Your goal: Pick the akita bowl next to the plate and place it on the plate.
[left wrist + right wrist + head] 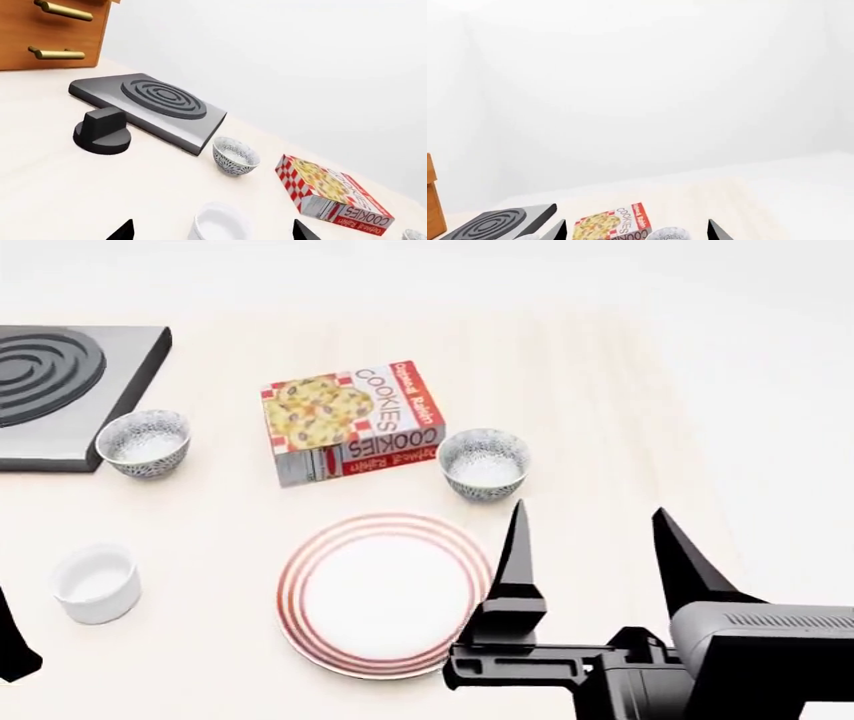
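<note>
Your right gripper [594, 540] hovers near the bench's front edge, fingers spread and empty — pointing at the akita bowl [483, 464]; that bowl sits just behind the plate [384, 594], beside the cookie box [352, 422].

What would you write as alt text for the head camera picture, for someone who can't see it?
A red-ringed white plate lies empty on a pale table, with a speckled bowl just beyond it beside a cookie box. The right tool, open, hangs nearby. Far left: another speckled bowl, a white cup, a hotplate.
</note>
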`<state>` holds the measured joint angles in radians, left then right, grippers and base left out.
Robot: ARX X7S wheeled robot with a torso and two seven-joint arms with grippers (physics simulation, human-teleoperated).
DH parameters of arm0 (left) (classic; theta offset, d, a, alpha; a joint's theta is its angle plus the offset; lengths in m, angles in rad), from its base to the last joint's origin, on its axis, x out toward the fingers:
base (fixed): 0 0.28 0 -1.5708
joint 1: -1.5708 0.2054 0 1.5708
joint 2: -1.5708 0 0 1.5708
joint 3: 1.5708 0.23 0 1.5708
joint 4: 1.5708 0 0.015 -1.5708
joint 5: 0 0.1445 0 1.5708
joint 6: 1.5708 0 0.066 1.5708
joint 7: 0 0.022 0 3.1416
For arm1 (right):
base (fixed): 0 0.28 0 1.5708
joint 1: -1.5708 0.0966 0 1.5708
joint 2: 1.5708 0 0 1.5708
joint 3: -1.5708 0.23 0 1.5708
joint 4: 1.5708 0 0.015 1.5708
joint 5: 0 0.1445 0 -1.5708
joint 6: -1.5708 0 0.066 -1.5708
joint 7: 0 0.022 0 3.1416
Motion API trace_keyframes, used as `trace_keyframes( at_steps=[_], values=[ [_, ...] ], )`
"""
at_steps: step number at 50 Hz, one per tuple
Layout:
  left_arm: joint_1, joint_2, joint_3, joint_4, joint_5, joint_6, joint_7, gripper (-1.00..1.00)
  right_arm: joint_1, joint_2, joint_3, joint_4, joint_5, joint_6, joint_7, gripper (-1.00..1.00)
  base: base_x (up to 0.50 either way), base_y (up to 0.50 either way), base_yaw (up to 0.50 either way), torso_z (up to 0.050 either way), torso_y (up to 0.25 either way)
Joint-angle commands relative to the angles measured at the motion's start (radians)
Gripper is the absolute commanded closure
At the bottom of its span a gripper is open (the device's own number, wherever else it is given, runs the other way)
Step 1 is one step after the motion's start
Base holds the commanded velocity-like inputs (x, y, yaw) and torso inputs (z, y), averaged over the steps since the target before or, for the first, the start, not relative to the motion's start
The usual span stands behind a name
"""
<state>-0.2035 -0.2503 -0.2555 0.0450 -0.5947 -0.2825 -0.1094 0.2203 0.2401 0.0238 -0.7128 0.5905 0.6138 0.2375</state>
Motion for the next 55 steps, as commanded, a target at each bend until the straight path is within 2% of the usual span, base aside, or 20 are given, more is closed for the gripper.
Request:
trace_keyframes(
  at_steps=[1, 46, 55],
  values=[
    [0.0, -0.003, 0.004, -0.004, -0.004, 0.006, -0.001, -1.0, -0.001, 0.005, -0.012, 0.012, -0.005, -0.017, -0.005, -1.0, 0.5, 0.0, 0.0, 0.0, 0.0],
    [-0.001, -0.017, 0.019, -0.013, -0.018, 0.016, -0.013, -1.0, 0.013, 0.021, -0.031, 0.014, 0.007, -0.007, 0.042, -1.0, 0.5, 0.0, 0.0, 0.0, 0.001],
    [0.0, -0.019, 0.019, -0.011, -0.024, 0.015, -0.017, -1.0, 0.051, 0.009, -0.033, 0.079, -0.007, 0.019, 0.084, -1.0, 0.0, 0.0, 0.0, 0.0, 0.0]
  ],
)
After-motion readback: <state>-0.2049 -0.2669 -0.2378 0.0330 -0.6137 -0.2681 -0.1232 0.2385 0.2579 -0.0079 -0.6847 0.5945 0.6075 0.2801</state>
